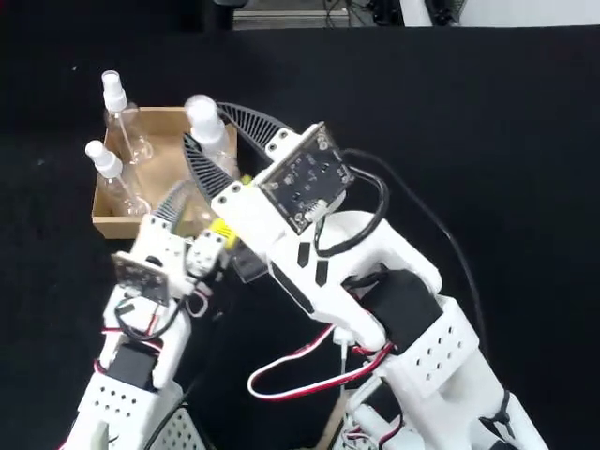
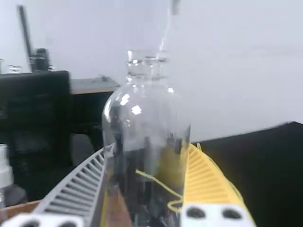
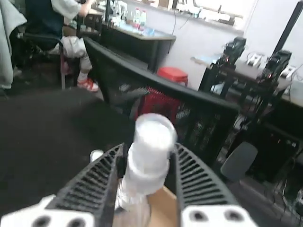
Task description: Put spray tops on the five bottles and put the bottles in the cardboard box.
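My left gripper (image 1: 202,220) is shut on a clear bottle (image 2: 147,156), upright between its grey and yellow fingers at the near edge of the cardboard box (image 1: 117,225). The bottle's neck is open, and a thin dip tube (image 2: 165,28) hangs just above or into it. My right gripper (image 1: 211,127) is shut on a white spray top (image 3: 149,151) directly over that bottle. Two capped bottles stand in the box, one at the back (image 1: 120,108) and one at the front (image 1: 112,178).
The table is covered in black cloth (image 1: 469,122). The two arms crowd together beside the box, with the right arm (image 1: 375,281) crossing over the left. Red and white cables (image 1: 300,375) hang near the arm bases.
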Controlling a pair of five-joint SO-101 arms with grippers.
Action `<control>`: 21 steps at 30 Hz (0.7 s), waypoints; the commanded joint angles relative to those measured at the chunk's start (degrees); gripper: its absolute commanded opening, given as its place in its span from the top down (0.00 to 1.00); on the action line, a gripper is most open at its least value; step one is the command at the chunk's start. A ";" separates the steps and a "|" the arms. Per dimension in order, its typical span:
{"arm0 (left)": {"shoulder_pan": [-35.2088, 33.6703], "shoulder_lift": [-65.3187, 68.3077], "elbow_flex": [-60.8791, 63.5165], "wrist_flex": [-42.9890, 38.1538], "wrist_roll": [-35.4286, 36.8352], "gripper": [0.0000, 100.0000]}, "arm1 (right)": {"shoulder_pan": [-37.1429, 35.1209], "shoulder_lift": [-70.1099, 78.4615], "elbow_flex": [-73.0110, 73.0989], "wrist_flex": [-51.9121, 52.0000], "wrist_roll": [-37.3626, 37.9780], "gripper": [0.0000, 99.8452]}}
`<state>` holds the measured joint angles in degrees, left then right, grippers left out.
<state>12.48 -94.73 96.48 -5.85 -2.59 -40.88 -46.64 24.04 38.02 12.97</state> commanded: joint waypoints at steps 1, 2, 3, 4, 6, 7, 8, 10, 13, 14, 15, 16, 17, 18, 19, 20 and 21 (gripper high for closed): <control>-4.44 -0.70 1.36 -2.81 0.53 0.97 | -0.88 -2.15 -7.25 4.40 0.26 0.82; -4.35 -0.70 1.36 -2.73 0.53 0.97 | -0.88 -2.15 -7.96 5.36 0.18 0.82; -4.26 -0.70 1.36 -2.73 0.53 0.97 | -0.88 -2.15 -8.57 5.98 0.18 0.82; -4.26 -0.70 1.36 -2.73 0.53 0.97 | -0.88 -2.24 -8.92 6.24 0.18 0.82; -4.26 -0.70 1.36 -2.81 0.53 0.97 | -0.79 -2.24 -9.27 6.33 0.18 0.82; -4.26 -0.70 1.36 -2.90 0.53 0.97 | -0.70 -2.42 -9.27 6.24 0.18 0.82; -4.26 -0.70 1.36 -2.90 0.53 0.97 | -0.70 -2.51 -9.27 6.24 0.18 0.82; -4.26 -0.70 1.36 -2.90 0.53 0.97 | -0.62 -2.59 -9.36 6.24 0.18 0.82; -4.35 -0.70 1.36 -2.90 0.53 0.97 | -0.62 -2.24 -9.36 5.98 0.18 0.92; -4.35 -0.70 1.36 -2.90 0.53 0.97 | -0.62 -2.15 -9.01 4.84 0.18 0.97; -4.35 -0.70 1.36 -2.90 0.53 0.97 | -0.62 -2.15 -8.75 3.78 0.18 1.00; -4.35 -0.70 1.36 -2.90 0.53 0.97 | -0.62 -2.15 -7.87 2.81 0.18 0.98; -4.35 -0.70 1.36 -2.90 0.53 0.97 | -0.62 -2.15 -7.16 1.93 0.18 0.97; -4.35 -0.70 1.36 -2.99 0.53 0.97 | -0.62 -2.15 -6.64 1.14 0.18 0.98; -4.35 -0.70 1.36 -2.99 0.53 0.97 | -0.79 -2.15 -6.11 0.18 0.18 0.99; -4.35 -0.70 1.36 -2.99 0.53 0.97 | -0.88 -2.15 -5.58 -0.53 0.18 0.99; -4.35 -0.70 1.36 -2.99 0.53 0.97 | -0.88 -2.15 -5.05 -1.05 0.18 0.99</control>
<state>8.70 -94.73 96.48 -7.25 -2.59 -41.05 -47.34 18.86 40.04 12.88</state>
